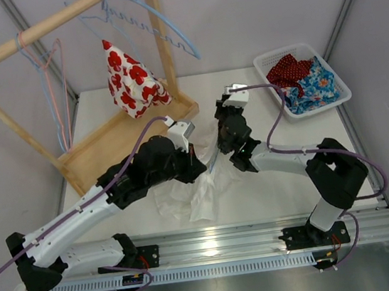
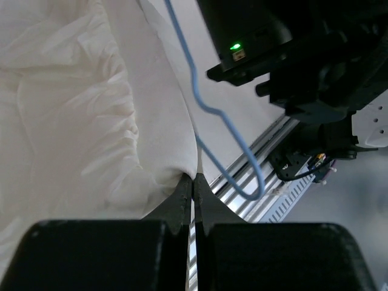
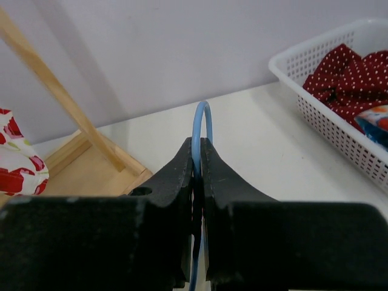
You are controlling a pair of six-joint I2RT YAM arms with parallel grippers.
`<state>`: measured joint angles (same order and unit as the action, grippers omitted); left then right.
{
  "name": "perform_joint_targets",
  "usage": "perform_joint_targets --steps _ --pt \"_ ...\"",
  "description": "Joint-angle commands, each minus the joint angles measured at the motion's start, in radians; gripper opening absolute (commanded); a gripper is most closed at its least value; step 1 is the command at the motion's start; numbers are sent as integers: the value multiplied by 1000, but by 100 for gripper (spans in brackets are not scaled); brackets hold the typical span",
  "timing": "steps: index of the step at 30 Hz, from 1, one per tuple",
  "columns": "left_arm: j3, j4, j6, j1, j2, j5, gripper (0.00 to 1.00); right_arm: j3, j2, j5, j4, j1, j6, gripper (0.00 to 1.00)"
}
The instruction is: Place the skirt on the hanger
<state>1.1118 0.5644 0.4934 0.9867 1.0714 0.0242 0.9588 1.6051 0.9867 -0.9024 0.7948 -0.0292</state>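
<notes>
White-and-black jointed arms [image 1: 72, 220], looping purple cables [image 1: 262, 85], blunt matte-black claw fingers [image 3: 176, 182], one green indicator light [image 2: 234, 46].

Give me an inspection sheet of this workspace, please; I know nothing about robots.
Surface: white table, partly bare.
Job's things: white skirt crumpled between the arms; blue hanger beside it.
Clutter: basket of coloured cloths, far right.
Grippers: left gripper shut on the skirt's edge; right gripper shut on the hanger.
Cables: purple cables run along both arms.
Surroundings: wooden rack holding a red-flowered garment; pale walls.
</notes>
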Motion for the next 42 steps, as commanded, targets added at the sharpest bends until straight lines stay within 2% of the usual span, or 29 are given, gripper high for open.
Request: perform_joint_targets --steps 1,6,7,10,17,23,27,33,38,42 --pt "49 48 -21 -2 -19 -72 0 76 78 95 -308 47 -273 0" --pt "91 91 -27 -6 -24 -61 0 133 193 101 -547 92 -500 0" --pt "94 94 -27 -6 -30 -58 0 153 211 115 -578 84 -568 0" --pt "89 109 -24 -8 -56 -52 0 254 260 153 -596 55 -620 0" --pt "36 138 10 -8 -125 -72 0 357 296 136 -596 -14 -643 0" --pt "22 178 46 -11 -131 -31 0 353 277 107 -579 -26 -604 0" --pt "68 207 77 -29 -146 34 0 322 294 57 -630 0 -643 0" --pt "57 215 77 -183 -175 -17 0 203 227 35 -636 12 -555 0" --pt "164 206 42 -201 -110 -17 0 121 174 1 -642 38 -541 0" --pt "214 183 28 -201 -39 -84 0 106 161 15 -644 70 -543 0"
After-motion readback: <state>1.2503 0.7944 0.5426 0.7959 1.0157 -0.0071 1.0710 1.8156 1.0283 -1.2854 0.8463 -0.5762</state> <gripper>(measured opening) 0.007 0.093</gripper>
